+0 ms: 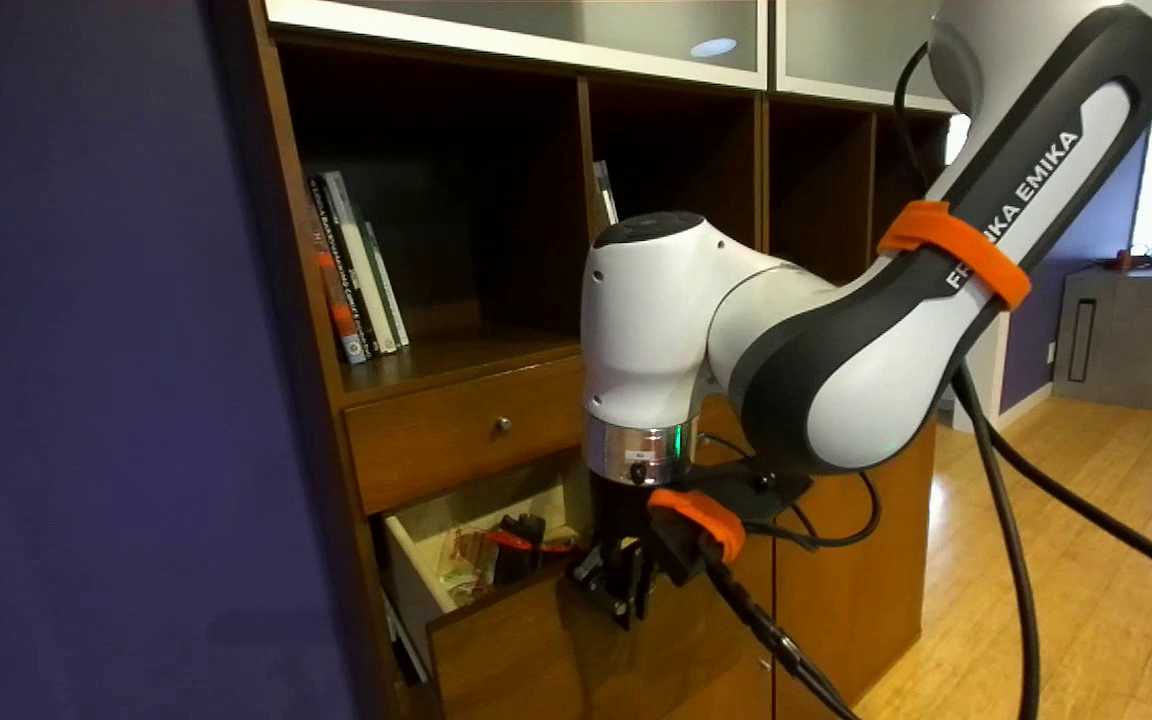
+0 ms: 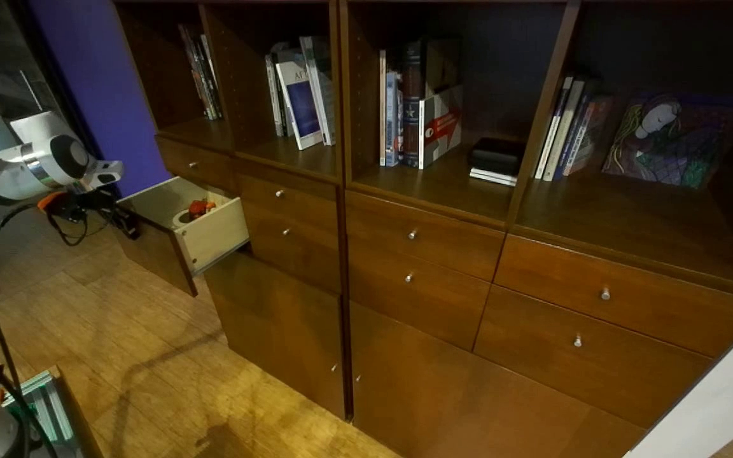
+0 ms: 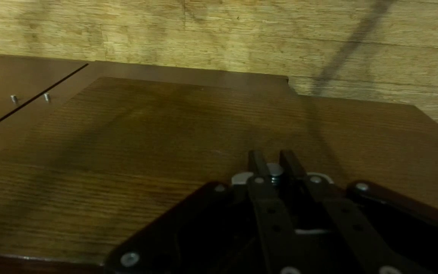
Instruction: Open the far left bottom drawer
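The far left bottom drawer (image 1: 511, 655) stands pulled well out of the cabinet, and its box with red and black items inside shows from above. It also stands out in an exterior view (image 2: 156, 254), and its brown front fills much of the wrist view (image 3: 181, 125). My gripper (image 3: 272, 161) points down at the drawer front. Its two fingers are close together with the small round metal knob (image 3: 275, 169) between them. In both exterior views the gripper (image 1: 624, 610) (image 2: 128, 228) is at the drawer front, and the knob is hidden there.
The matching upper drawer (image 1: 466, 430) is closed above the open box. Narrower closed drawers (image 2: 290, 219) and a closed door (image 2: 277, 324) are beside and below. A purple wall (image 1: 136, 360) flanks the cabinet. A black cable (image 1: 776, 640) hangs from the arm.
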Robot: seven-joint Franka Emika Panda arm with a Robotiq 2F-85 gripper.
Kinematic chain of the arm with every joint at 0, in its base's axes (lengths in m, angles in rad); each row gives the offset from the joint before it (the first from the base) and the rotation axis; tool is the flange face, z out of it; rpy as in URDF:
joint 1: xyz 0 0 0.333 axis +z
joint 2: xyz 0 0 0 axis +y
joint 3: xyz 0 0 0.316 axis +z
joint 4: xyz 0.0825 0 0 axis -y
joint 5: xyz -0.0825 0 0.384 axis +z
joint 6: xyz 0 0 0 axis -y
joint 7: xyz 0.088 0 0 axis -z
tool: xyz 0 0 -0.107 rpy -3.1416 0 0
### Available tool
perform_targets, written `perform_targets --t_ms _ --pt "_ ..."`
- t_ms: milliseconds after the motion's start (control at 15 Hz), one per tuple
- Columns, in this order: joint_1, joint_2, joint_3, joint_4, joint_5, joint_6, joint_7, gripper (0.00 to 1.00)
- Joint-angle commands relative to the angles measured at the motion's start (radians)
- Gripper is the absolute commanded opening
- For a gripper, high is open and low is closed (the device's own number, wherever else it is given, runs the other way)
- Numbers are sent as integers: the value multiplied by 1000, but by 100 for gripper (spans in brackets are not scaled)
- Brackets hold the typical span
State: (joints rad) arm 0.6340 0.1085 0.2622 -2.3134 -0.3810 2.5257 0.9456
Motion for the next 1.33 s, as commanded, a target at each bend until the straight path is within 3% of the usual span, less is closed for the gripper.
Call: perform_targets --t_ms 0,67,133,400,733,1267 --pt "-10 6 70 -81 37 98 19 4" --pt "-18 2 77 -87 50 110 13 39" --pt "-26 -3 82 -90 44 114 15 40" --pt "-20 -25 127 -123 76 132 -2 67" --pt "-42 -153 166 -130 227 13 -109 99" --pt "-159 -408 153 -46 326 -175 -242 100"
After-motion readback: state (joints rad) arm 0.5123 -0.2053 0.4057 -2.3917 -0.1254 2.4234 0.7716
